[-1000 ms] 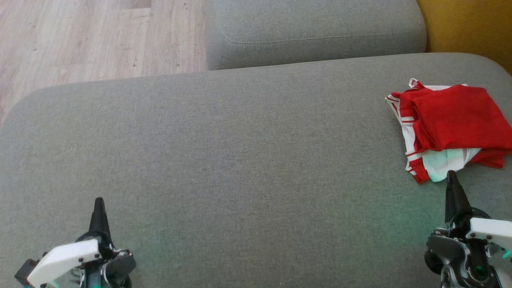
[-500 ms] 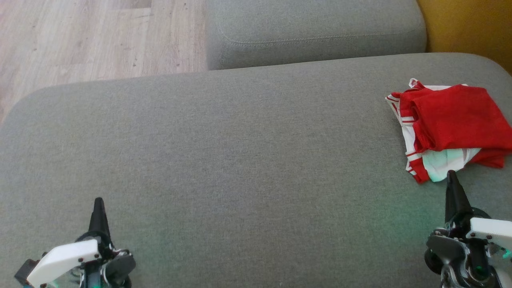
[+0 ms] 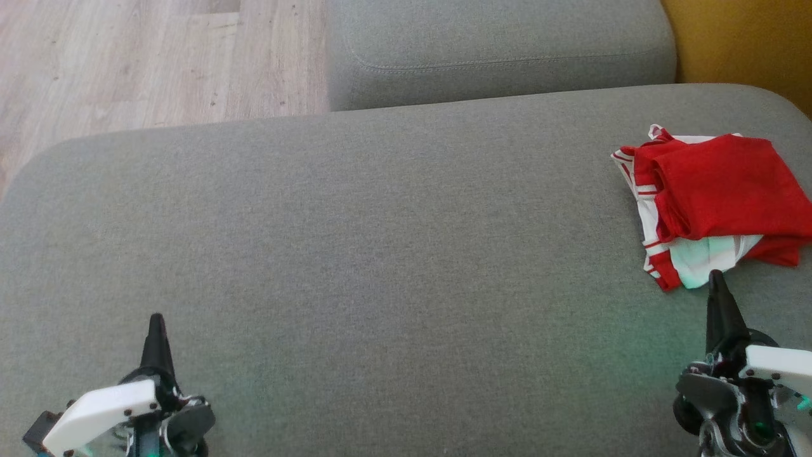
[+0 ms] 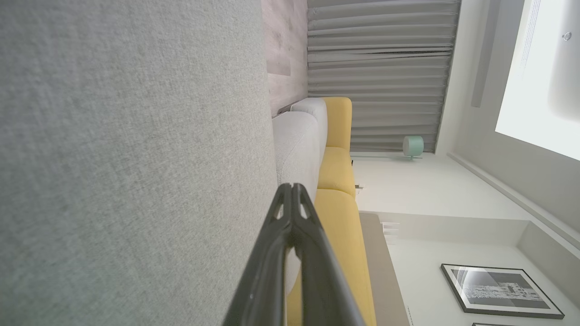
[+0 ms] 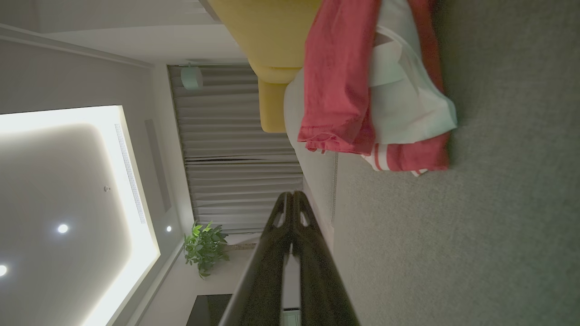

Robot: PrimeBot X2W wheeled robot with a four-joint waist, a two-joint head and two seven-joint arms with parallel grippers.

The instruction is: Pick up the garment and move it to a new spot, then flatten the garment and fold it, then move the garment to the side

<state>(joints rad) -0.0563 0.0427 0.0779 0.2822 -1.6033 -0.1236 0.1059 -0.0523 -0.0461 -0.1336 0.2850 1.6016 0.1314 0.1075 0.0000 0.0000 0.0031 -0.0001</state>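
Holding the right gripper [image 3: 715,278] clenched on nothing, fingertips pressed together, just short of the red-and-white folded cloth garment [image 3: 717,190]. Leaving that garment lying in a rumpled fold at the right end of the broad grey woven-fabric sofa cushion [image 3: 380,241]. Hovering the left gripper [image 3: 155,319], likewise clenched and empty, over bare cushion at the lower left, well apart from the garment.
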